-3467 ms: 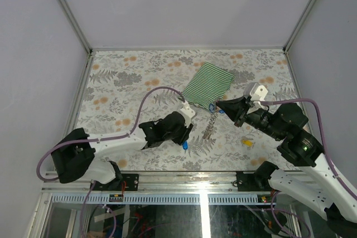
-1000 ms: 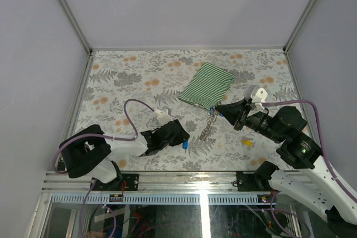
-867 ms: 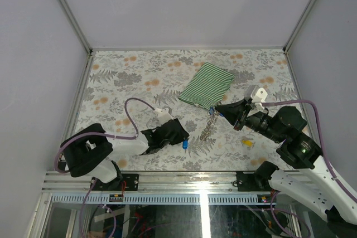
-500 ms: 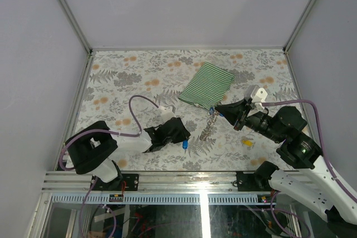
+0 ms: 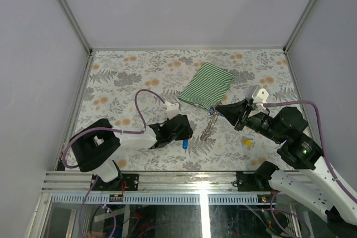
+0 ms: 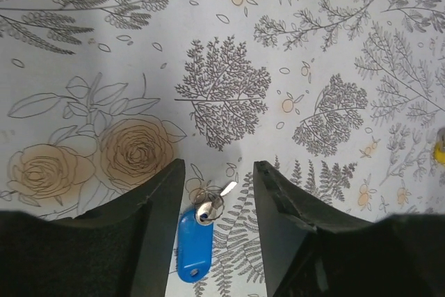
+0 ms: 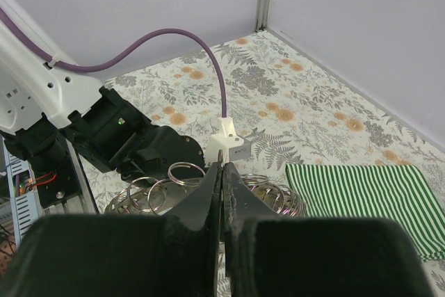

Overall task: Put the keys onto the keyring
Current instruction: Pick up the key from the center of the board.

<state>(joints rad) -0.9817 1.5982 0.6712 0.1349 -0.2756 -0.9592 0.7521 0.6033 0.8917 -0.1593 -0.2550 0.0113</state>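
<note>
— Blue plastic key tag (image 6: 195, 245) lies flat on the floral worktop (image 6: 104, 46), its small metal loop (image 6: 206, 208) at the far end from the wrist; left gripper (image 6: 217, 166) hangs over it, jaws part open, tag and loop in the gap, nothing held.
— Right side?
— Right gripper (image 7: 222, 172) has its jaws pressed together at the top end of the silvery-grey coil keyring (image 5: 208, 127); the wrist view shows coils either side of the tips, so I judge it pinched; the rest of the ring hangs in the air.
— Best way to take the tag?
— Centre on the tag body, not the loop; go down until the tips touch the worktop, then close across the narrow width; leave the loop end free to meet the coil; thin smooth plastic, may skate.
— Any tray?
— None in view; yellow plastic key tag (image 5: 247, 142) lies loose near the right arm; green-and-white striped cloth (image 5: 208, 83) beyond the ring; everything but the ring sits straight on the worktop.
</note>
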